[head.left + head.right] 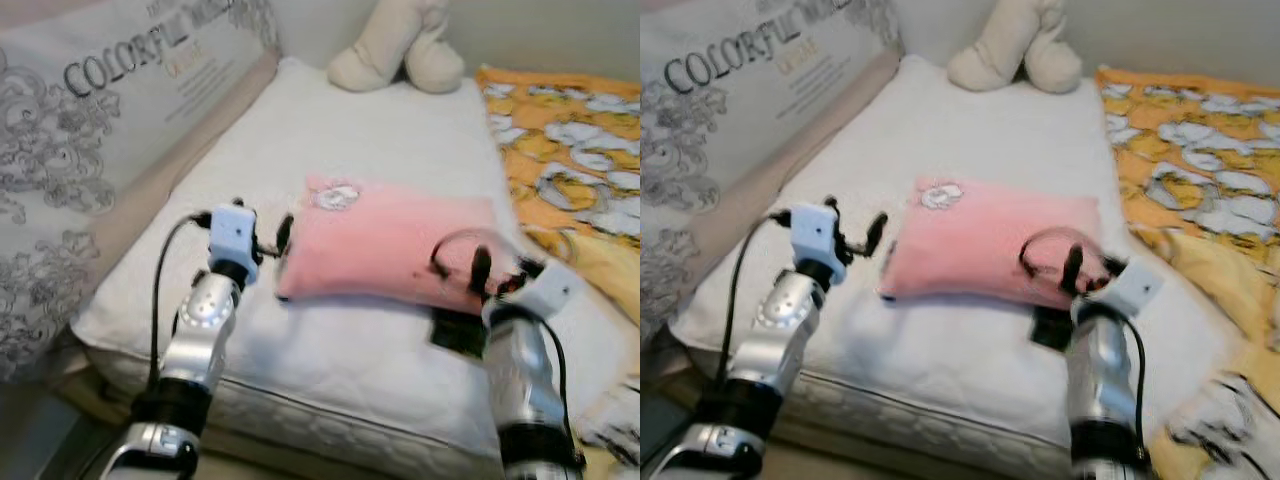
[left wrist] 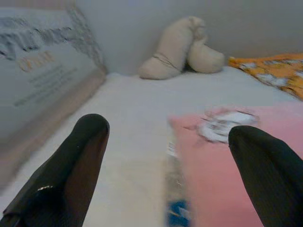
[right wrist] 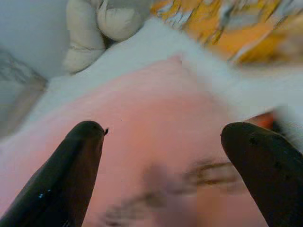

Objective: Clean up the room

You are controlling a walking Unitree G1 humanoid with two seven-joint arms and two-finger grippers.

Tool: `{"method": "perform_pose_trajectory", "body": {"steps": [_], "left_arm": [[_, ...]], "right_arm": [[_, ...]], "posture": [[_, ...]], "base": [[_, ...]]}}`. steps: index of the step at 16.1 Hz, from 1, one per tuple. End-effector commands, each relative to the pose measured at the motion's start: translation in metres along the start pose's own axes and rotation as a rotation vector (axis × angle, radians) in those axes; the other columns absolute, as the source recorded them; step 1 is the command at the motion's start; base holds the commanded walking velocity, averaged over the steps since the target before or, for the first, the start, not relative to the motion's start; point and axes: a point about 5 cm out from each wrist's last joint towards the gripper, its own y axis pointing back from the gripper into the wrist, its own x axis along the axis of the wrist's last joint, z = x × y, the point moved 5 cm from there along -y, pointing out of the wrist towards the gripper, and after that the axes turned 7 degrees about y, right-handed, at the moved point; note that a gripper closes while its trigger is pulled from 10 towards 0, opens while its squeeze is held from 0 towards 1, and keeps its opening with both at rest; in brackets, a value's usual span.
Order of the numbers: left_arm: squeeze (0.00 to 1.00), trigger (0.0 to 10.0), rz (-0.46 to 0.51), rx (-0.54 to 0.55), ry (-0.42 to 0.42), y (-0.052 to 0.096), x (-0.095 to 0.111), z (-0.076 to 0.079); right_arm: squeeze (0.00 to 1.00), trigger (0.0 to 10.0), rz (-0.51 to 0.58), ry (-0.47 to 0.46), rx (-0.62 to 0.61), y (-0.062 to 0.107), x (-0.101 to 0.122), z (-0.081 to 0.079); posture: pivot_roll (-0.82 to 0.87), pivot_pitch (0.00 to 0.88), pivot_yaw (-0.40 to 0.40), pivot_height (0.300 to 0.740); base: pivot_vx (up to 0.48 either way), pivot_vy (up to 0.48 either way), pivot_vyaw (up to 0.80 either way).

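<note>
The pink pillow [image 1: 390,250] lies flat on the white mattress [image 1: 330,130], near the front edge. Its long axis runs from 9 o'clock to 3 o'clock across the head views, with a small white emblem at its far left corner.

The left gripper [image 1: 270,243] is at the pillow's 9 o'clock end, fingers spread wide and holding nothing. In the left wrist view the pillow's short edge sits between the two fingertips [image 2: 85,142], slightly toward one finger.

The right gripper [image 1: 478,268] is at the pillow's 5 o'clock corner, above its near edge. Its fingers [image 3: 80,156] are also spread wide and empty; the right wrist view looks down on pink fabric between them. A thin dark loop, probably a cable, crosses the pillow there.

Judgement: both grippers bracket the pillow along its long axis, and a two-arm lift would need each to close on its own end.

No open container is visible. A cream soft toy [image 1: 395,45] rests at 12 o'clock, an orange patterned blanket [image 1: 560,150] at 2 o'clock, and a large printed cushion [image 1: 90,130] at 10 o'clock.
</note>
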Motion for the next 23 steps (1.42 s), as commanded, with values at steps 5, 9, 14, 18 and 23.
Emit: {"method": "perform_pose_trajectory", "body": {"steps": [5,9,14,18,23], "left_arm": [[0.0,10.0,0.02,0.01,-0.036,0.001,0.014,-0.015],[0.0,10.0,-0.002,0.007,-0.074,0.014,0.016,-0.027],[0.0,10.0,-0.031,-0.001,-0.103,0.021,0.018,-0.032],[0.0,10.0,-0.045,0.006,-0.098,0.019,0.017,-0.033],[0.0,10.0,-0.052,-0.006,-0.093,0.015,0.015,-0.025]], "right_arm": [[0.24,10.0,-0.235,-0.177,-0.058,-0.009,-0.049,-0.005],[0.2,9.4,-0.275,-0.004,-0.142,-0.018,-0.052,0.007],[0.24,0.0,-0.449,0.017,-0.186,-0.007,-0.083,0.018],[0.24,0.0,-0.403,0.023,-0.18,-0.014,-0.071,0.02],[0.24,0.0,-0.24,0.196,-0.083,-0.029,-0.039,0.004]], "posture": [[-0.06,0.0,0.05,0.74],[0.0,0.009,0.067,0.74],[0.03,0.052,0.07,0.74],[0.01,0.05,0.072,0.74],[-0.01,0.034,0.07,0.74]], "base": [[0.0,0.0,0.0],[0.0,0.0,0.0],[0.0,0.0,0.0],[0.0,0.0,0.0],[0.0,0.0,0.0]]}}
